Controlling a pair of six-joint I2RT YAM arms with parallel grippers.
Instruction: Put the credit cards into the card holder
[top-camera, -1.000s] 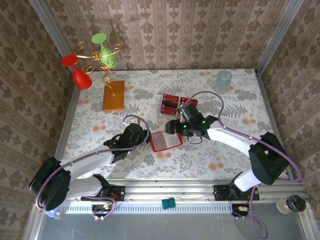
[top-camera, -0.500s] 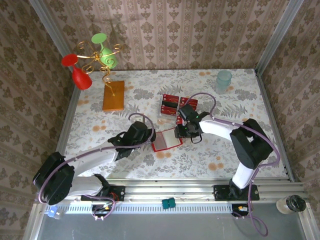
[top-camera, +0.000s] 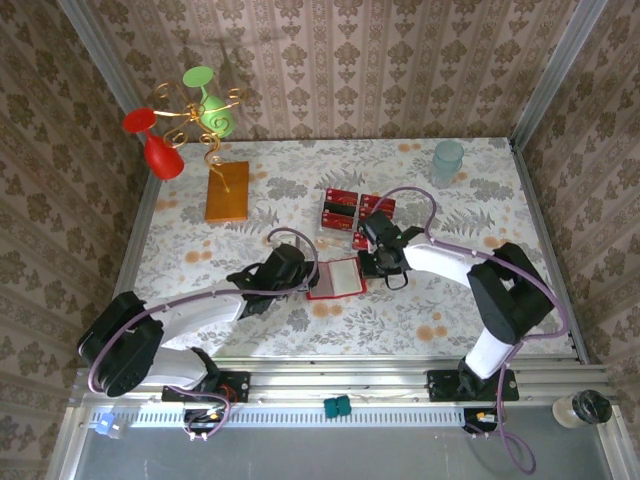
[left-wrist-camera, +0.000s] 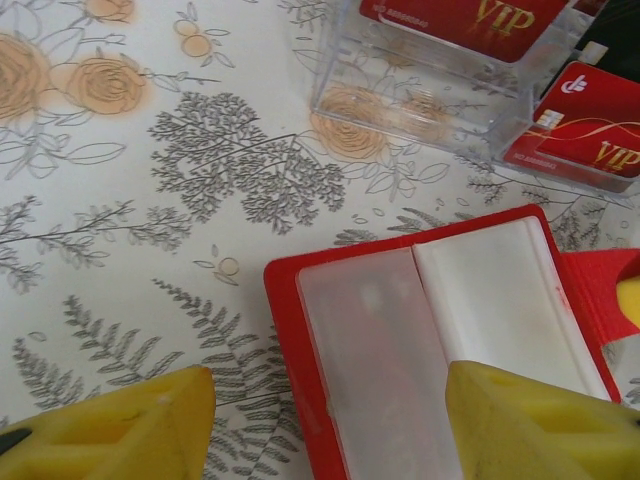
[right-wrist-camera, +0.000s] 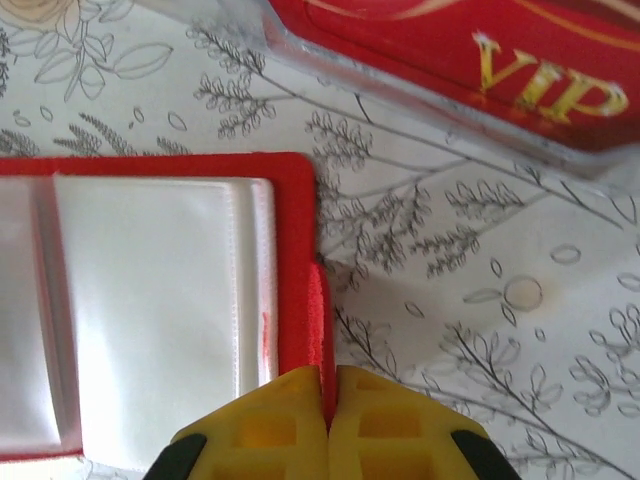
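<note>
Card holder (top-camera: 335, 279) unfolded; right pincer (right-wrist-camera: 327, 400) clamped on its right edge, left pincer (left-wrist-camera: 325, 420) spread above; steadying step, apparently; credit cards (top-camera: 340, 208) to fetch next

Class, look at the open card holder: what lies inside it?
The card holder lies open, showing two pale clear pockets with no card visible in them. Its near part is covered by one jaw of the left gripper.

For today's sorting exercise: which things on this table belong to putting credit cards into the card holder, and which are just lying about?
Belong: credit cards, card holder.
Lying about: orange-brown slab, pale cup, red glass, green glass.
</note>
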